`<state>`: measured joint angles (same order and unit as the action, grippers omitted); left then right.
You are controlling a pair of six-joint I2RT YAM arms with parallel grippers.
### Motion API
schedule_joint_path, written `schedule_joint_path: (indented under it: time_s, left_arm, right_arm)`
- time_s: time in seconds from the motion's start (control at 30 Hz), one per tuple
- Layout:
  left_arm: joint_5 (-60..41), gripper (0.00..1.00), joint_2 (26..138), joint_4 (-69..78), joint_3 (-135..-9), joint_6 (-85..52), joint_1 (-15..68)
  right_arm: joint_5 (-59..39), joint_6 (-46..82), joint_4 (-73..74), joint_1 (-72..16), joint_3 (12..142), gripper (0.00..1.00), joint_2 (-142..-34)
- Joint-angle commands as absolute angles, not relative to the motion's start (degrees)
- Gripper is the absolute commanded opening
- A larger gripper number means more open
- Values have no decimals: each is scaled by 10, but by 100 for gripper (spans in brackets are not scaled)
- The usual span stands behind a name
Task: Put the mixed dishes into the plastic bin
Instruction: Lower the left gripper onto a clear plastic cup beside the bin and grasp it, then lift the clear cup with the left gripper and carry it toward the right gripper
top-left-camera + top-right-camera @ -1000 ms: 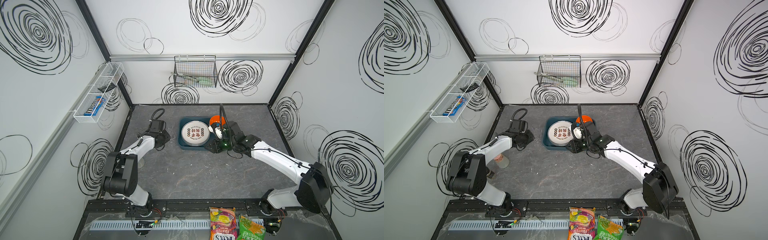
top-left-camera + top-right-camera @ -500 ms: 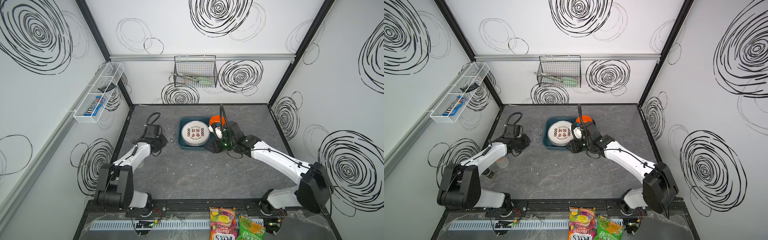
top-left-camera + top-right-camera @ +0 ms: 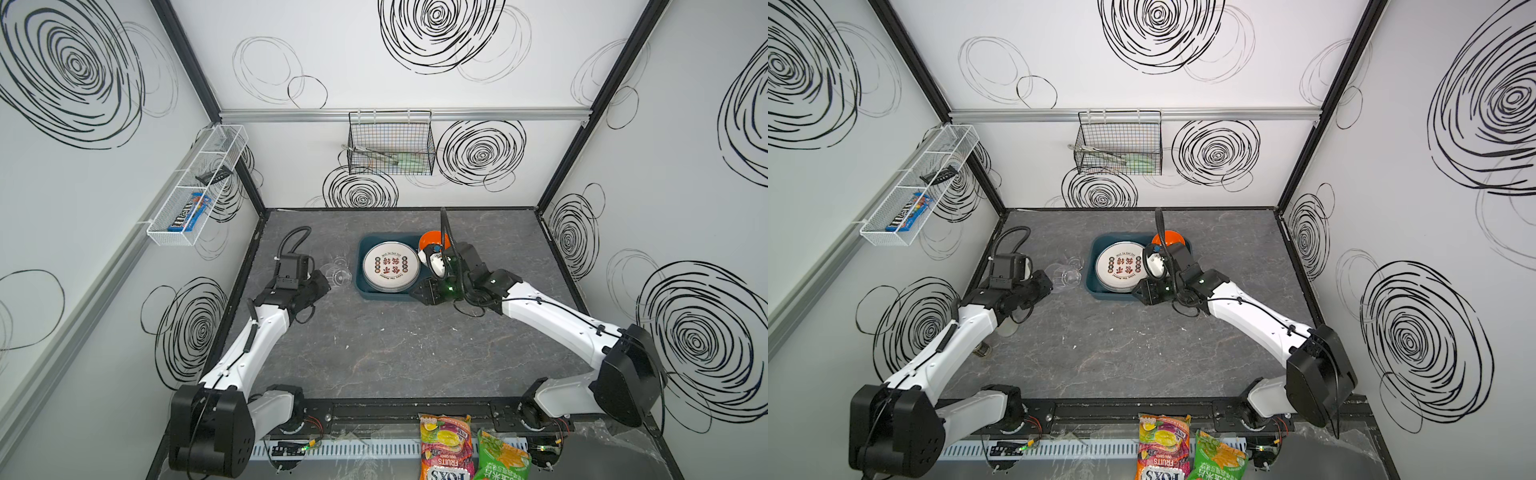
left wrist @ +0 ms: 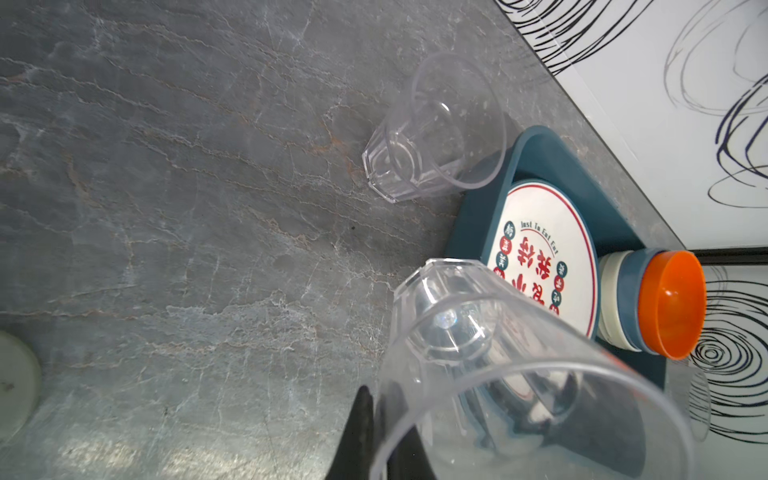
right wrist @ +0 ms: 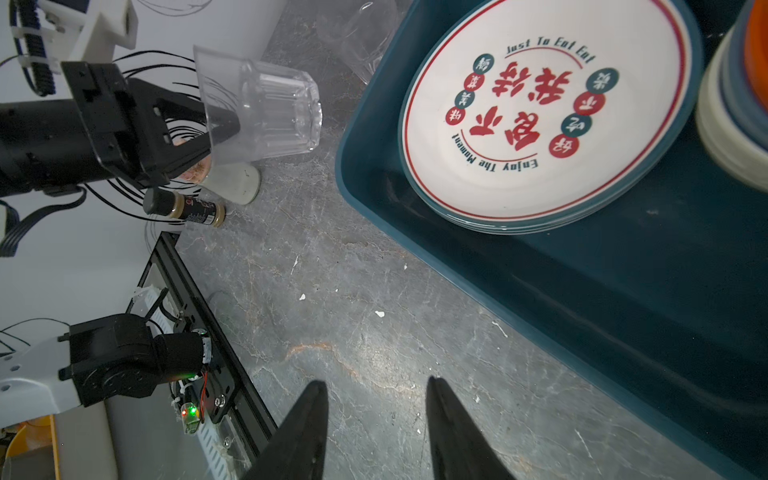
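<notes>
My left gripper (image 3: 322, 284) (image 4: 376, 411) is shut on the rim of a clear glass tumbler (image 3: 337, 277) (image 4: 498, 353) (image 5: 266, 112), held tilted off the table with its base toward the bin. A second tumbler (image 3: 340, 262) (image 4: 432, 133) stands on the table just left of the dark teal plastic bin (image 3: 360, 266) (image 5: 623, 291). In the bin lie stacked white plates with red characters (image 3: 390, 266) (image 5: 540, 104) and a nest of cream, blue and orange bowls (image 4: 665, 307) (image 3: 432, 241). My right gripper (image 3: 419, 293) (image 5: 376, 382) is open and empty over the table at the bin's near edge.
A small dark-lidded jar (image 5: 183, 208) lies on the table beside a pale jar (image 5: 237, 183) under my left arm. Two snack bags (image 3: 444, 449) sit at the front rail. A black wire basket (image 3: 390, 143) hangs on the back wall, a white mesh rack (image 3: 195, 187) on the left wall.
My left gripper has closed on the tumbler's rim, and the left arm's base and elbow have swung toward the front. The right arm stays by the bin.
</notes>
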<state>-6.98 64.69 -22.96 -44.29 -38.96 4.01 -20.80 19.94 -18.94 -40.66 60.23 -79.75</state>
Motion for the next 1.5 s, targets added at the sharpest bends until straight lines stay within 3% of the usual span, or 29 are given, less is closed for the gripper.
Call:
schedule_joint_path:
  time_s: [0.0,0.37,0.77,1.47]
  left_arm:
    - [-80,5,609,-242,-440,-368,54]
    - [-76,8,562,-285,-451,-383,150]
    - [-36,8,605,-275,-496,-424,287]
    - [-21,9,664,-268,-559,-428,343]
  right_arm:
    - [-196,209,-201,-410,635,47,-780]
    - [-176,242,-246,-423,701,52,-799]
    - [-143,242,-280,-473,773,54,-857]
    - [-74,229,-329,-510,821,48,-924]
